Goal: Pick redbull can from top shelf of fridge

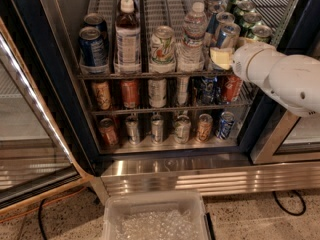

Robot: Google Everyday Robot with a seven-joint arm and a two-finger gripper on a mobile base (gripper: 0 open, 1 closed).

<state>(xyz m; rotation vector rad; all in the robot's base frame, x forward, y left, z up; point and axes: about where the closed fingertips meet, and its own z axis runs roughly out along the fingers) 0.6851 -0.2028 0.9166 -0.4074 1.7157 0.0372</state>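
Note:
The fridge (55, 84) stands open in front of me. Its top shelf (150, 75), a wire rack with lane dividers, holds cans and bottles. The redbull can (228, 34), slim and blue-and-silver, stands upright at the front of a lane towards the right, with similar slim cans (223, 19) behind it. My gripper (220, 58), cream-coloured at the end of the white arm (285, 74), reaches in from the right. It sits at the lower front of the redbull can and covers the can's base.
Green cans (260, 32) stand in the lane right of the redbull can, a water bottle (192, 39) to its left. Further left are a pale can (162, 44), a brown bottle (128, 34) and wide dark-blue cans (93, 46). The glass door (30, 134) hangs open at left. A clear bin (155, 219) sits on the floor.

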